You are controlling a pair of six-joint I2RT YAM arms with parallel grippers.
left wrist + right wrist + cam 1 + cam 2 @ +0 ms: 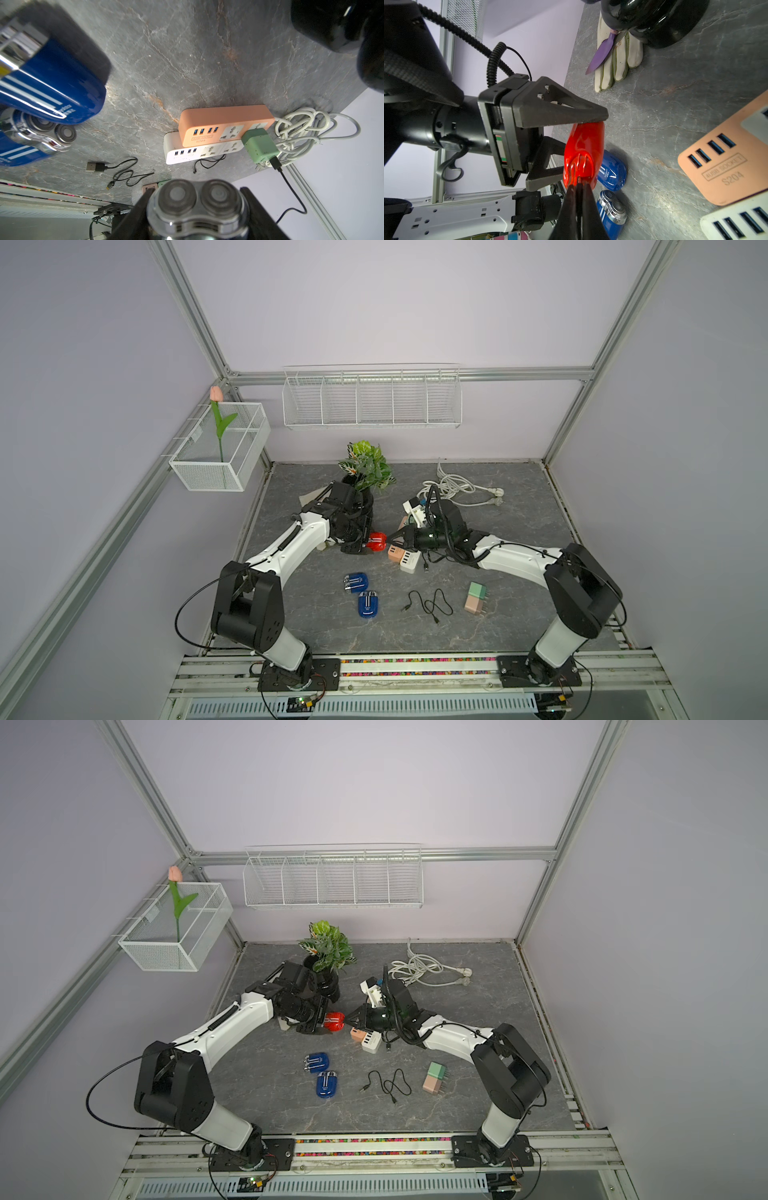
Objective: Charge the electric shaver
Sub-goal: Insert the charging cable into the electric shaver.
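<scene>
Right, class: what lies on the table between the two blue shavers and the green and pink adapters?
A loose black cable, touching neither the blue shavers nor the adapters. Both top views show it.

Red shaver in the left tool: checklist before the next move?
1. Red glossy electric shaver held by left tool: ok, clamped between both fingers.
2. Right tool shut on thin black cable end: ok.
3. Cable end seated in the shaver's base: cannot tell; its tip is at the base.
4. Green cube adapter seated in peach plastic power strip: cannot tell; it sits against a socket with a black cable attached.
5. Mains: not ok; two white wall plugs lie loose on the grey stone-look table.
</scene>
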